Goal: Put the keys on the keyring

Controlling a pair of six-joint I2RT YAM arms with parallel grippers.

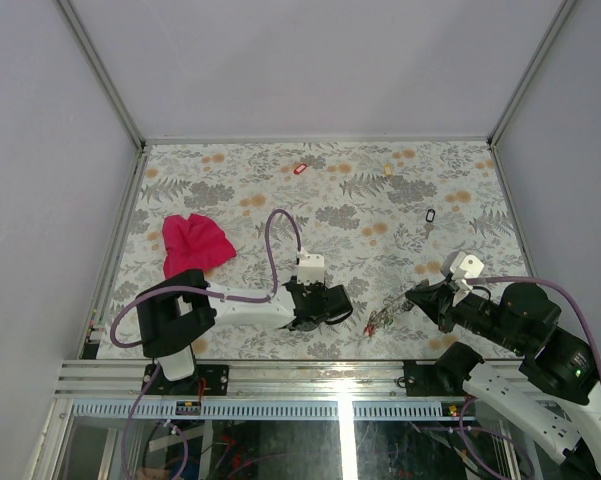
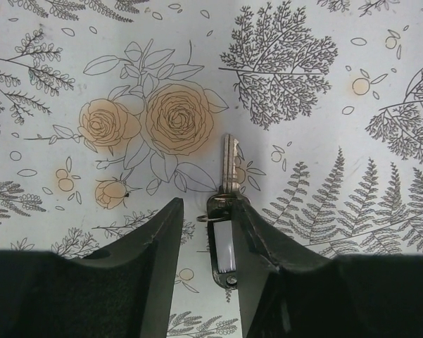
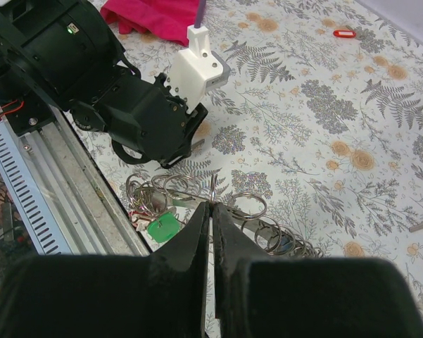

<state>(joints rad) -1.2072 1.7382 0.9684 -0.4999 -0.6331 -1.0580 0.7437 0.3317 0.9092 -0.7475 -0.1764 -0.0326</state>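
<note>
Floral-printed tabletop, flat and matt, with grey ferns and orange roses on a pale ground, is being enclosed by plain white walls and edged at the near side by a ribbed aluminium rail. Keyring, a thin grey wire hoop crowded with small split rings and carrying a green plastic tag, is being held in the air near the front edge between the two arms. Its wire is being pinched edge-on by the right gripper, whose black jaws are pressed tight together on it. Left gripper, with black wedge-shaped fingers, is being held low over the table with its jaws apart, astride a dark-tagged key. This key has a flat silver blade pointing away, a small split ring at the head and an oblong tag with a pale window. The tag is lying against one finger with a gap showing at the other, so nothing is being clamped. Red-tagged key, cream tag and black-tagged key are lying loose toward the far side, well apart from one another. Magenta cloth, soft and crumpled, is lying at the left.
</note>
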